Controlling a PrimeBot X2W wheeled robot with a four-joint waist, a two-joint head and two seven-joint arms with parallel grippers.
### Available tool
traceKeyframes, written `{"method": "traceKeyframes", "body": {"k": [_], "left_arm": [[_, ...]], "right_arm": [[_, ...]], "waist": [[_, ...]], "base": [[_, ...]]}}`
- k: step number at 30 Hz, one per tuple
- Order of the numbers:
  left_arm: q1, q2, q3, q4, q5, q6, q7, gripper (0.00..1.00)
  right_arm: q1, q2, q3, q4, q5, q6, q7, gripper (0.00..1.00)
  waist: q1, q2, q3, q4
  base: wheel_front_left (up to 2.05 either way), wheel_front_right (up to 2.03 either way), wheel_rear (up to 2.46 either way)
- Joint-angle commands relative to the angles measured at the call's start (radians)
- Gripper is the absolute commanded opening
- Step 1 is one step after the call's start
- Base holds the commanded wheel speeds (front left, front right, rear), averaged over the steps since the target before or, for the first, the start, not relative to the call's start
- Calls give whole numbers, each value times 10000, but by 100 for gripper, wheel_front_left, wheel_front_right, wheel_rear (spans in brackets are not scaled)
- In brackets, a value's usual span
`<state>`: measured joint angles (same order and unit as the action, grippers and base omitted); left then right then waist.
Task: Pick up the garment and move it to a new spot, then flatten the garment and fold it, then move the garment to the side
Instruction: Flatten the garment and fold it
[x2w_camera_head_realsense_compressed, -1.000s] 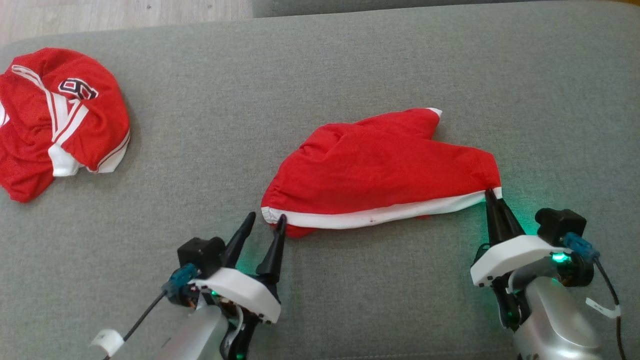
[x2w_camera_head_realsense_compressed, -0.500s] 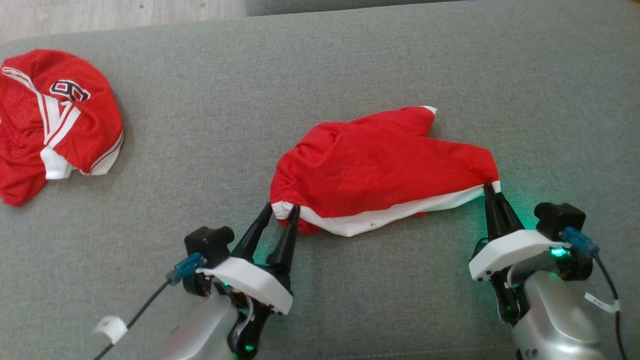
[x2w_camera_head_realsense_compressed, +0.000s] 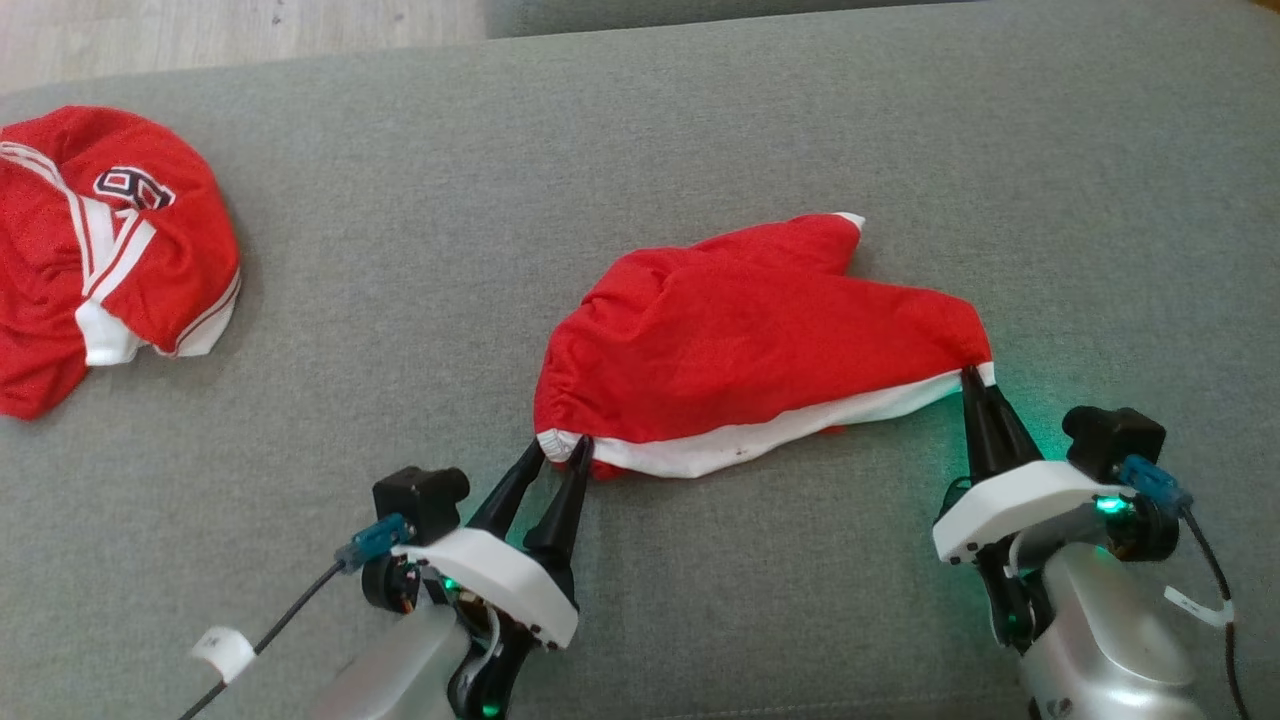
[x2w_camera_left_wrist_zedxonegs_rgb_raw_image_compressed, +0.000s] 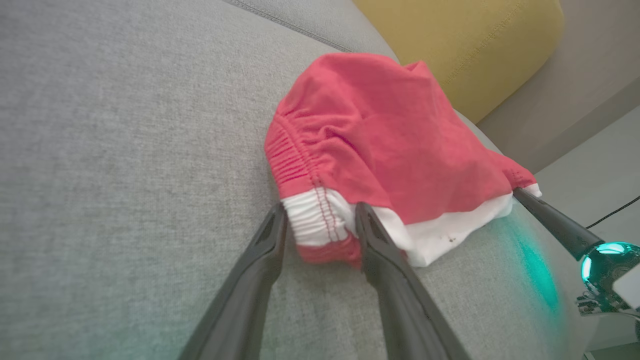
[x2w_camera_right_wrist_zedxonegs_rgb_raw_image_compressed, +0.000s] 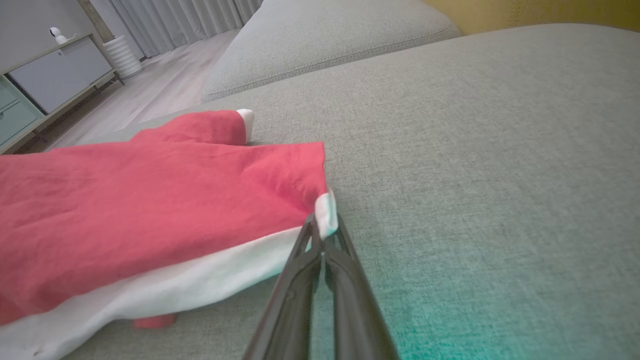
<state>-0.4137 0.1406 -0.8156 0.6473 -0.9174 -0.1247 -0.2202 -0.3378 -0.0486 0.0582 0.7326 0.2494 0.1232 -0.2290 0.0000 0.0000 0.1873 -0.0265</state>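
The red garment (x2w_camera_head_realsense_compressed: 760, 330) is lying mid-cushion on the grey sofa (x2w_camera_head_realsense_compressed: 700, 120), its white hem facing the robot. The right gripper (x2w_camera_head_realsense_compressed: 968, 374) is pinching the hem's right corner, fingers pressed together. The left gripper (x2w_camera_head_realsense_compressed: 561, 446) is straddling the hem's left corner, fingers spread on either side of the band. Bare cushion is stretching beyond the garment's far edge and between it and a second red jersey (x2w_camera_head_realsense_compressed: 110, 250), which is sitting well apart at the sofa's left edge.
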Motion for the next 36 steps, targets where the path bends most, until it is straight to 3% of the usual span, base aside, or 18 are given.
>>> {"method": "traceKeyframes", "body": {"k": [1,4,7,8,9,10,18,27,36], "left_arm": [[-432,82,160,-113,-115,-59,-57,70],[-527,88,151,-77,-270,-59,-158,62],[-577,148,144,-117,-333,-59,-252,45],[-577,165,136,-147,-352,-59,-276,34],[-574,186,124,-190,-364,-59,-298,9],[-567,215,114,-235,-364,-59,-318,0],[-433,579,809,-1213,188,-59,-409,0],[-184,1408,1823,-3832,1377,52,-413,0],[-988,3142,2553,-8029,1960,722,727,0]], "right_arm": [[-304,-16,265,-194,73,75,-123,0],[-310,-16,290,-182,103,75,-137,0],[-293,-16,275,-164,105,75,-152,0],[-287,-16,271,-154,106,75,-157,0],[-283,-16,268,-145,111,75,-162,0],[-279,-16,264,-142,118,75,-167,0],[-299,-16,109,-865,237,75,-270,0],[125,-16,7,-3333,698,75,-165,0],[1029,-16,-242,-7885,873,75,1314,0]], "waist": [[0,0,0,-32],[0,0,-7,-81],[0,0,-22,-94],[0,0,-29,-92],[0,0,-37,-89],[0,0,-44,-86],[0,0,-276,-15],[0,0,-1059,28],[0,0,-1991,-146]], "base": [[0,0,0],[0,0,0],[0,0,0],[0,0,0],[0,0,0],[0,0,0],[0,0,0],[0,0,0],[0,0,0]]}}
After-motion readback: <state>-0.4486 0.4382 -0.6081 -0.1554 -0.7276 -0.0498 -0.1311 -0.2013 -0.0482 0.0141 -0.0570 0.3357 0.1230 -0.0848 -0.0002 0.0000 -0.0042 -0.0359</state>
